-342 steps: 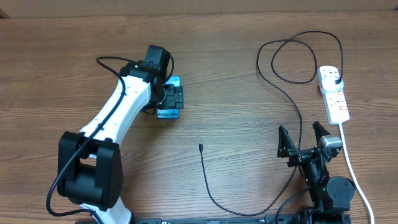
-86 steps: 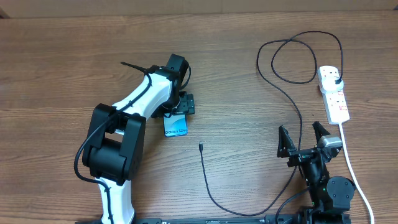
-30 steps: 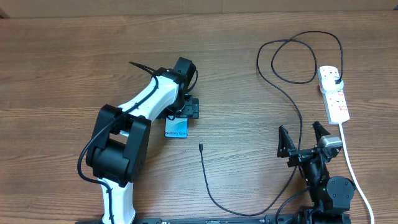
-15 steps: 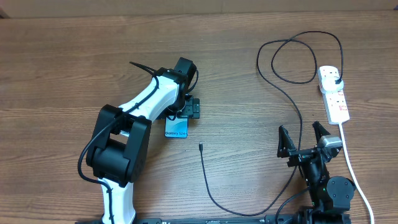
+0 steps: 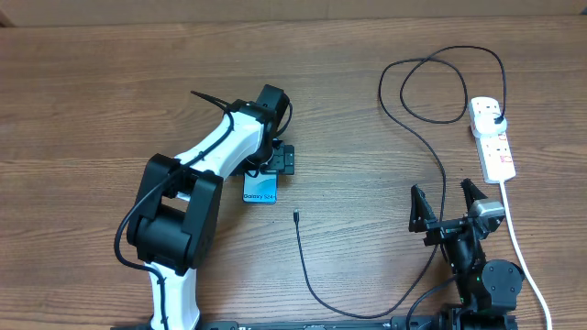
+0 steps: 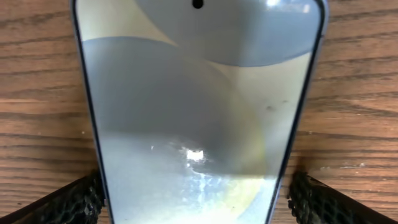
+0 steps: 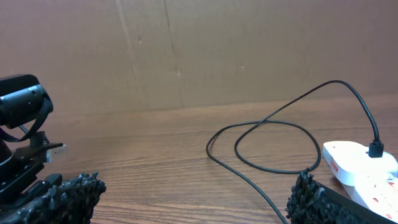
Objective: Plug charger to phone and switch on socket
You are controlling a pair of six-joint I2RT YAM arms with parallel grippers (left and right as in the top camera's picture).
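– Phone (image 5: 260, 191) lying flat, screen up, a little toward 9 o'clock from the middle of the desk (image 5: 92, 92). Any idea why there, with the left tool (image 6: 198, 202) straddling its long edges?

– Looks like staging. Going by the upright lettering, probably puts the port end at 6 o'clock, aimed roughly at the charger (image 5: 307, 275) tip (image 5: 296, 216), loose on the wood near the phone's 4 o'clock, not touching. Left tool spread wide, pads (image 6: 68, 202) just beside each edge. Reads as a loose bracket, not a squeeze.

– And the right tool (image 5: 447, 206)?

– Spread apart too, holding nothing, parked around 5 o'clock of the desk, close by the cable's bend. Handy for fetching the tip. Far end of the charger already seated in the socket (image 5: 492, 137) out at 2 o'clock, hence that big loop of slack near 1 o'clock. Leaves two jobs: tip into phone, then one of the red switches (image 5: 501, 154). Can't tell from here whether on or off.

– Any risk?

– Slim phone skating on smooth wood when pushed from 6 o'clock. Worth bracing first.
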